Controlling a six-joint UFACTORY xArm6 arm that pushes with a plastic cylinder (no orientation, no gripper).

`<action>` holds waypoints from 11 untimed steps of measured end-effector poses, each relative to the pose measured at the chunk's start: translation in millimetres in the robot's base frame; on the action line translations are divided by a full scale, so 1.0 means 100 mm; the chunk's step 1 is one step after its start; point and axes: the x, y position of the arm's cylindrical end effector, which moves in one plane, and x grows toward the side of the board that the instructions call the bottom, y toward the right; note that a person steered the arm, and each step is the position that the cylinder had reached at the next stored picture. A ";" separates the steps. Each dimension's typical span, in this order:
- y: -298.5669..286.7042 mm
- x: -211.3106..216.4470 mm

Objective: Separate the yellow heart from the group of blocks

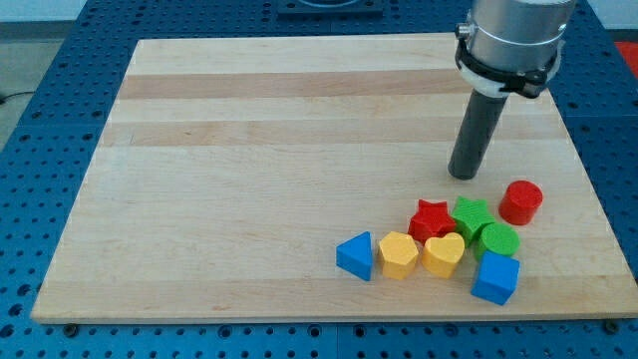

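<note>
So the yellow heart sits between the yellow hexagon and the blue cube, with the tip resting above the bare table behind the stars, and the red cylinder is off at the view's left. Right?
Not quite: the red cylinder is at the view's right, as the camera view shows. The rest holds: the yellow heart sits between the yellow hexagon and the blue cube, and my tip rests above the bare table behind the stars.

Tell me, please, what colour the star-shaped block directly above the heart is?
Red. The red star sits just above the yellow heart, clearest in the camera view.

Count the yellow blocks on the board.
2, none visibly hidden: the yellow heart in the cluster's bottom row, and the yellow hexagon touching it on the view's left, beside the blue triangle.
</note>
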 end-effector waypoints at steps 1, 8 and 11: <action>0.22 0.12; 0.01 1.36; -1.22 0.59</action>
